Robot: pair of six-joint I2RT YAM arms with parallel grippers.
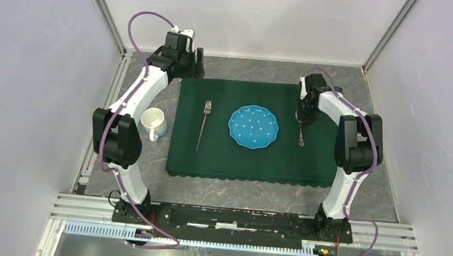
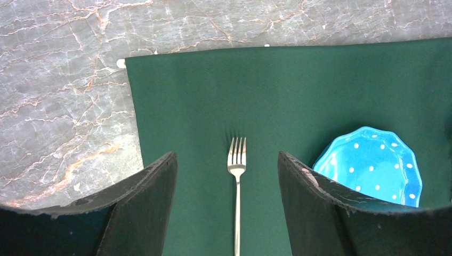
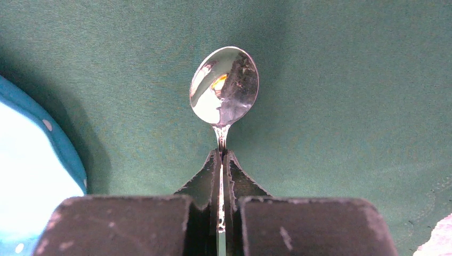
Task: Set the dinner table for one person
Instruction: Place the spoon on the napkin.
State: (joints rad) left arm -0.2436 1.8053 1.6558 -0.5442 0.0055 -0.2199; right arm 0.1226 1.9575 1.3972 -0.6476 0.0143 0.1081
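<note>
The dinner table [image 1: 243,191] is dark grey stone with a dark green cloth [image 1: 233,159] laid on it. On the cloth lie a blue dotted plate [image 1: 253,127] and, to its left, a fork [image 1: 203,125]. My right gripper [image 1: 302,117] is shut on a spoon [image 1: 301,136] just right of the plate. In the right wrist view the spoon's bowl [image 3: 224,85] sticks out past the gripper [image 3: 221,156], low over the cloth. My left gripper [image 1: 187,69] is open and empty above the cloth's far left corner. In its wrist view the gripper [image 2: 226,157] frames the fork [image 2: 236,181].
A white mug [image 1: 153,123] stands on the bare stone left of the cloth, beside the left arm's elbow. Grey walls and metal rails enclose the table. The plate also shows in the left wrist view [image 2: 373,165] and at the left edge of the right wrist view [image 3: 32,160].
</note>
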